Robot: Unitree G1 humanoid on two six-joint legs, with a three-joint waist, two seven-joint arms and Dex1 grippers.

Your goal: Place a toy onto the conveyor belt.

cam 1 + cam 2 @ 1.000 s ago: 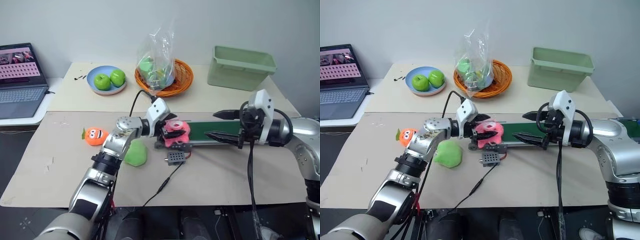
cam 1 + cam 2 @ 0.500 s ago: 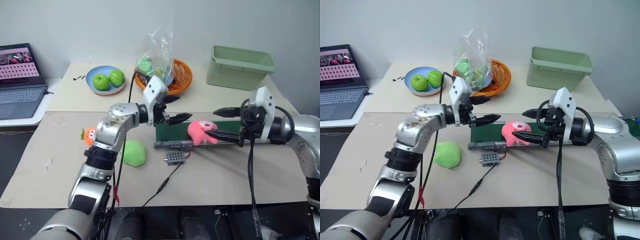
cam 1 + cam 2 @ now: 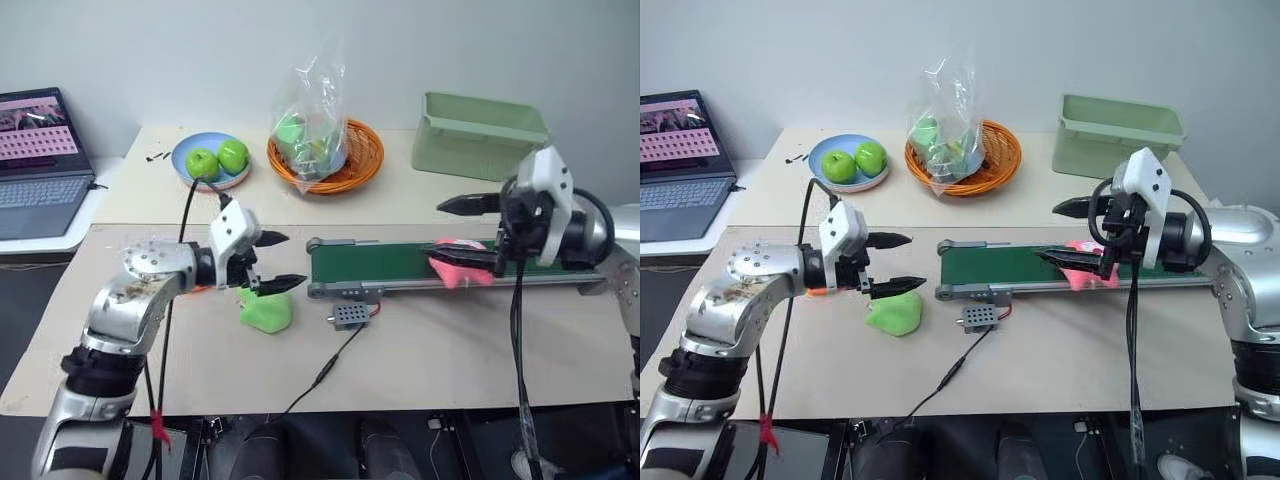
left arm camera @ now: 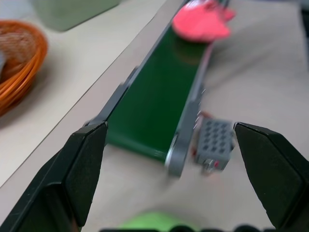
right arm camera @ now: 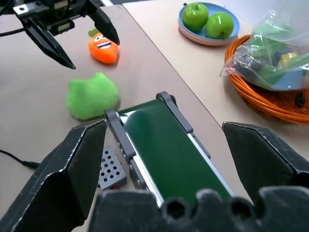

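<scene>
Left eye view: toy (image 3: 458,268) sits on conveyor belt (image 3: 380,265), at my 2 o'clock. Left gripper (image 3: 272,262) spread wide, empty. Right gripper (image 3: 455,236) also agape, above the belt, no grip.

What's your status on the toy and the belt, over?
Left gripper open, empty, above the green plush. Right gripper open beside the pink toy. Toy lying on the conveyor belt. Nothing blocking the belt.
</scene>
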